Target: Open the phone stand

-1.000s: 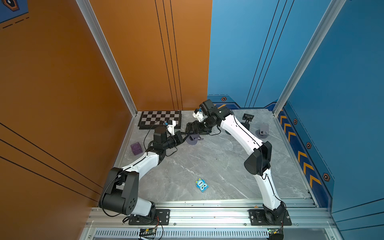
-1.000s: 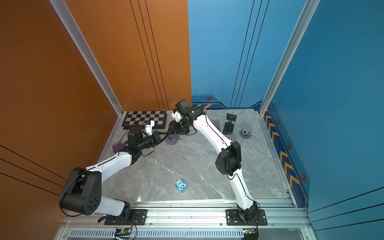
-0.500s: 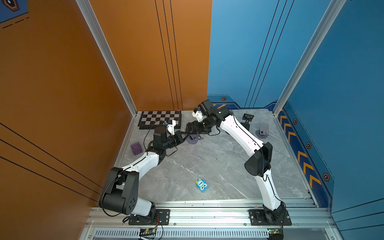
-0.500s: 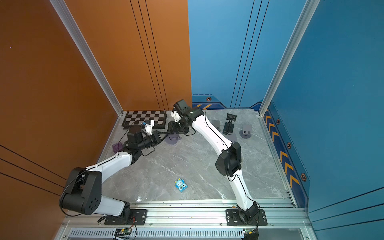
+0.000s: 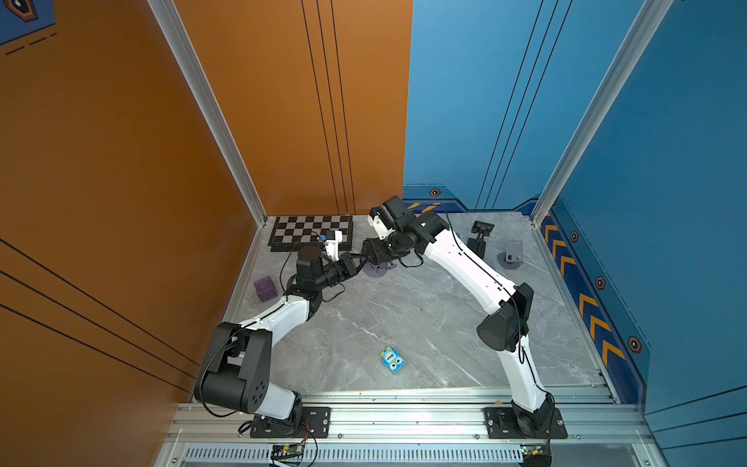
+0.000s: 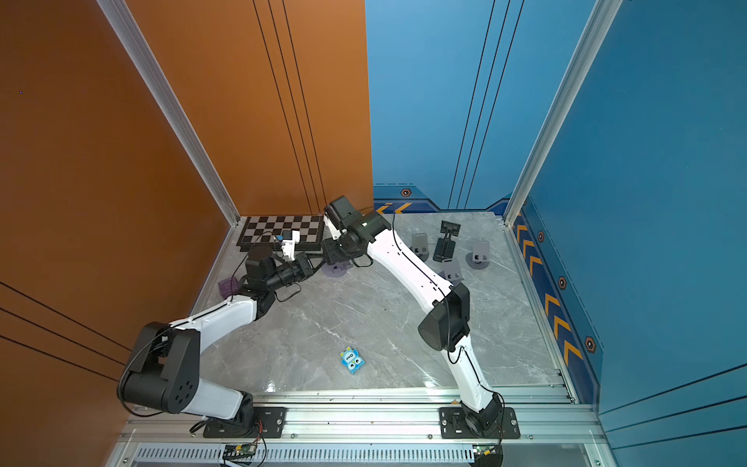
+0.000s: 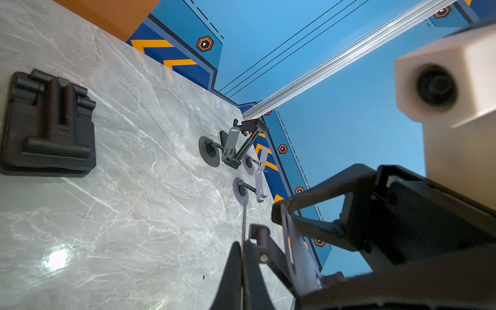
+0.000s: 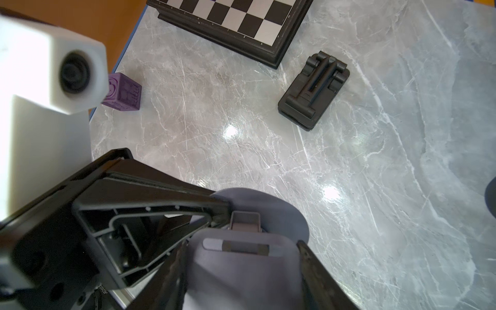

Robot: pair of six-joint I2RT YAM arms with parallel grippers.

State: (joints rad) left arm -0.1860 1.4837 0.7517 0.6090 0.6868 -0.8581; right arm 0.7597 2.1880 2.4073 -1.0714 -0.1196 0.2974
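The grey-purple phone stand (image 5: 378, 267) (image 6: 336, 270) is at the back of the marble table, held between both arms. My left gripper (image 7: 243, 247) (image 5: 361, 258) is shut on the edge of its thin round base (image 7: 243, 214), which the left wrist view shows edge-on. My right gripper (image 8: 241, 268) (image 5: 374, 252) is shut on the stand's flat back plate (image 8: 241, 279), one finger on each side edge. The plate is tilted up off the base disc (image 8: 281, 214), joined by a short hinge arm (image 7: 268, 249). The arms hide most of the stand in both top views.
A chessboard (image 5: 311, 234) lies in the back left corner and a purple cube (image 5: 264, 289) near the left wall. A folded black stand (image 8: 314, 91) lies close by. Several other stands (image 6: 444, 240) (image 6: 479, 254) stand at the back right. A blue card (image 5: 393, 360) lies at the front.
The right gripper has turned and risen a little, its wrist and forearm shifting with it. Both grippers keep their hold on the stand.
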